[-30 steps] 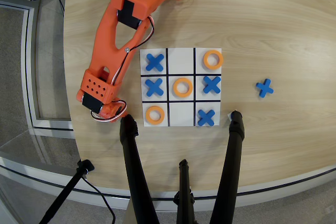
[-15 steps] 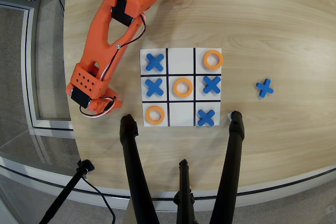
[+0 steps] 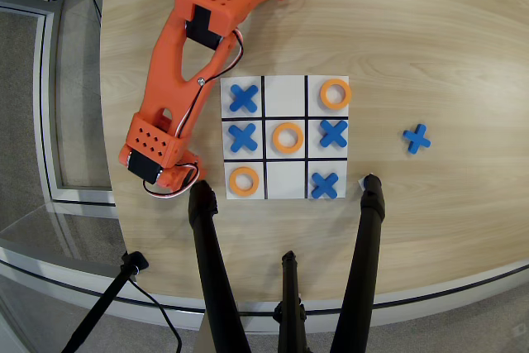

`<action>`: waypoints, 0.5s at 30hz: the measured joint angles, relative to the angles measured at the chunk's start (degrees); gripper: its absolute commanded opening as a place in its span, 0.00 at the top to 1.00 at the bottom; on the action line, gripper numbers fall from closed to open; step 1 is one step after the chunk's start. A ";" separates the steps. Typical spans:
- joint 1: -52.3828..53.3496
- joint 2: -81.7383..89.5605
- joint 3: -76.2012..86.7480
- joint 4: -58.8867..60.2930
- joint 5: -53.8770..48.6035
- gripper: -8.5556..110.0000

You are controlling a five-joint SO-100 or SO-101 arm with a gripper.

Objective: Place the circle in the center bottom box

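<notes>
In the overhead view the orange arm reaches down from its base at the top, and its gripper (image 3: 169, 178) hangs over the bare wood just left of the grid's lower left corner. The wrist block hides the fingers, so what lies between or under them does not show. The circle is hidden; no loose ring lies outside the grid. Three orange rings sit in cells: top right (image 3: 335, 93), middle (image 3: 287, 137) and lower left (image 3: 244, 181). The center bottom box (image 3: 285, 95), the middle cell of the row farthest from the base, is white with nothing in it.
Blue X pieces fill several cells of the white grid sheet (image 3: 285, 193), and one more blue X (image 3: 417, 138) lies on the wood to the right. Black tripod legs (image 3: 207, 237) (image 3: 369, 221) cross the table's near edge just below the grid.
Half a second ago the arm's end had swung left, away from the grid; now it is back beside the grid's lower left corner. The pieces on the grid have not moved.
</notes>
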 measured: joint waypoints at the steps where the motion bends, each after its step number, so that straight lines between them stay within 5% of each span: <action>1: 0.18 0.00 0.00 0.00 0.26 0.81; 15: 0.35 0.00 0.00 -0.09 0.18 0.93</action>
